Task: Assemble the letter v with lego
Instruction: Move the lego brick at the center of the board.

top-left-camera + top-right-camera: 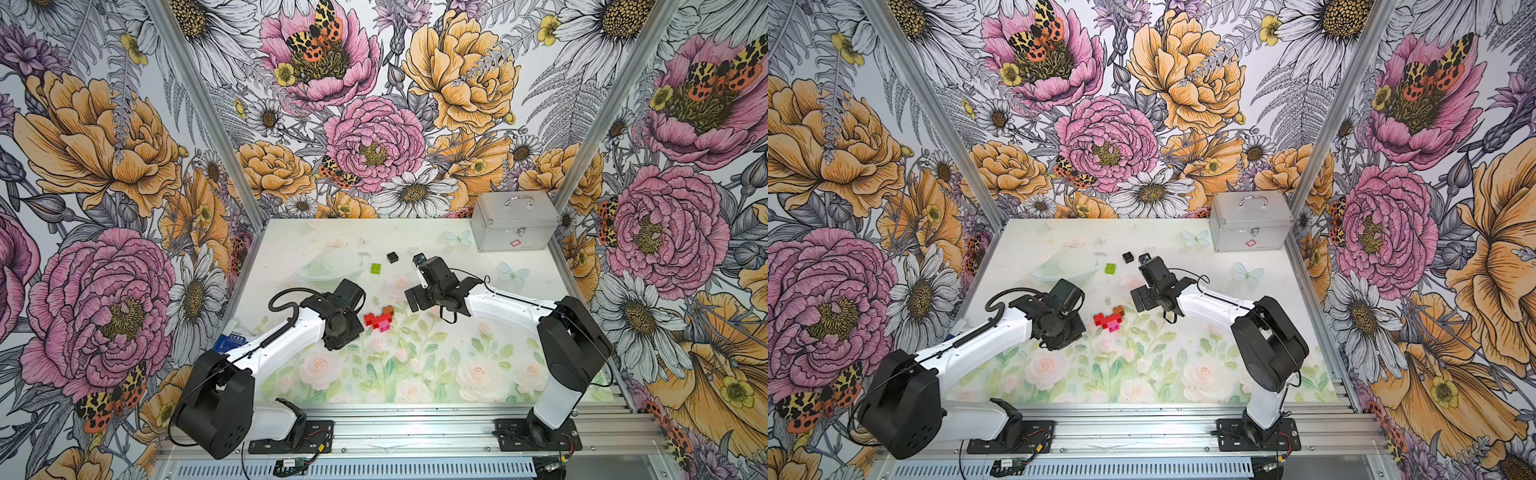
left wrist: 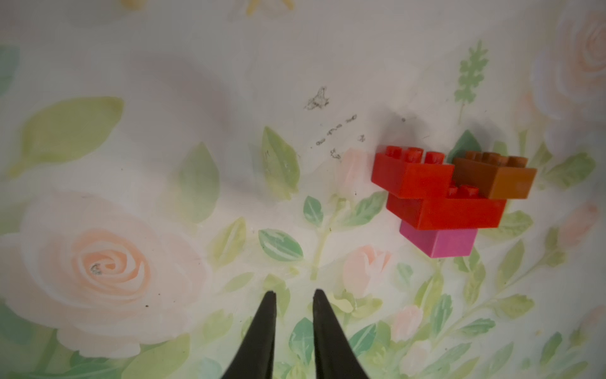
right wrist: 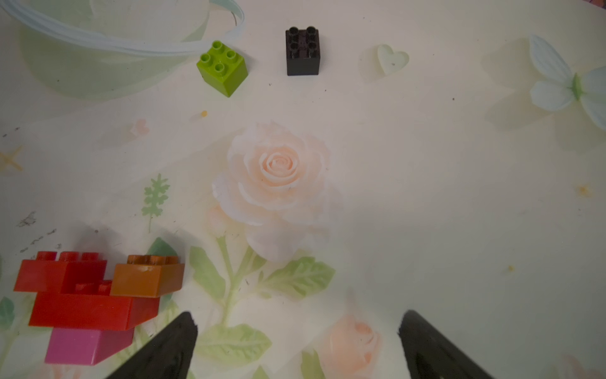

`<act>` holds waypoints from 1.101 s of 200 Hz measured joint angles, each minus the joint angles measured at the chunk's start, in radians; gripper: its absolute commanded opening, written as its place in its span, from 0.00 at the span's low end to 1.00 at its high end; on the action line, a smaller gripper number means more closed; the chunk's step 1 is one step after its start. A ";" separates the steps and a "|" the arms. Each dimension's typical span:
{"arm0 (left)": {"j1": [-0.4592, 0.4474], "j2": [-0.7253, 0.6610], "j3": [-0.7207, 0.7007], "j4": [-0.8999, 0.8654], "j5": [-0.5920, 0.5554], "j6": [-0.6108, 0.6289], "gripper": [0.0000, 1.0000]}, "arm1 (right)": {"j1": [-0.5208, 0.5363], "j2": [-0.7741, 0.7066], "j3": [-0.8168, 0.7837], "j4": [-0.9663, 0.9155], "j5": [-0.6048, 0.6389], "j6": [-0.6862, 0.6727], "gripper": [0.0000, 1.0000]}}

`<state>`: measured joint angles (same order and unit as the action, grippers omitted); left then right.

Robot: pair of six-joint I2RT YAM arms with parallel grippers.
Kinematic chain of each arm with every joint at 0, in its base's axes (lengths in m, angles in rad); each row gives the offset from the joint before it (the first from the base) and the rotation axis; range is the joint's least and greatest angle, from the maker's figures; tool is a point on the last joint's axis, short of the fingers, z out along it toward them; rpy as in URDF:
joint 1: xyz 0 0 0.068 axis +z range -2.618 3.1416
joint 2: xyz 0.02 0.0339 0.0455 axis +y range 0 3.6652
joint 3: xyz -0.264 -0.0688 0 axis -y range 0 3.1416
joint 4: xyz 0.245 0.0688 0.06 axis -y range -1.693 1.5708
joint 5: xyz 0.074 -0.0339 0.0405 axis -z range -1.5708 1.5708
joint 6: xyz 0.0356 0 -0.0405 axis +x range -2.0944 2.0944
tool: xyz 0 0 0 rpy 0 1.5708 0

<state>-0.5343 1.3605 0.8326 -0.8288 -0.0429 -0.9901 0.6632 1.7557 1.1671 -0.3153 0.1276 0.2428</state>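
The partly built letter v (image 1: 379, 318) (image 1: 1109, 319) lies on the mat between both arms. It is a pink brick (image 2: 442, 241), a long red brick (image 2: 459, 211), a square red brick (image 2: 406, 175) and an orange-brown brick (image 2: 498, 182) joined together. Loose lego lies farther back: a lime-green brick (image 1: 376, 268) (image 3: 223, 67) and a black brick (image 1: 392, 257) (image 3: 302, 52). My left gripper (image 2: 292, 293) is shut on nothing, above the mat left of the figure. My right gripper (image 3: 296, 320) (image 1: 415, 299) stands open and empty, right of the figure (image 3: 95, 302).
A silver metal case (image 1: 515, 226) (image 1: 1250, 226) stands at the back right corner. A small blue object (image 1: 230, 341) lies at the mat's left edge beside my left arm. Flowered walls close in the left, back and right sides.
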 measured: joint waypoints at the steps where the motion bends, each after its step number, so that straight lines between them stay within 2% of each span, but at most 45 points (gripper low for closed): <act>1: 0.000 0.002 -0.001 0.002 0.002 -0.002 0.21 | 0.000 0.000 0.000 0.000 0.000 0.001 0.99; 63: -0.007 0.153 -0.008 0.167 0.048 -0.034 0.21 | -0.004 0.000 0.001 -0.034 0.020 0.012 0.99; 121: 0.008 0.276 0.067 0.228 0.059 -0.024 0.21 | -0.013 0.000 -0.022 -0.052 0.042 0.012 1.00; 172: 0.054 0.318 0.105 0.272 0.063 0.014 0.20 | -0.015 0.000 -0.022 -0.052 0.045 0.021 0.99; 199: 0.080 0.324 0.114 0.277 0.066 0.056 0.27 | -0.015 0.000 -0.022 -0.052 0.044 0.029 0.99; 220: 0.097 0.324 0.117 0.276 0.068 0.088 0.27 | -0.015 0.000 -0.022 -0.052 0.044 0.033 1.00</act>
<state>-0.4370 1.6844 0.9497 -0.5526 0.0246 -0.9024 0.6479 1.7554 1.1450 -0.3672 0.1715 0.2756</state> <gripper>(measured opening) 0.271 0.994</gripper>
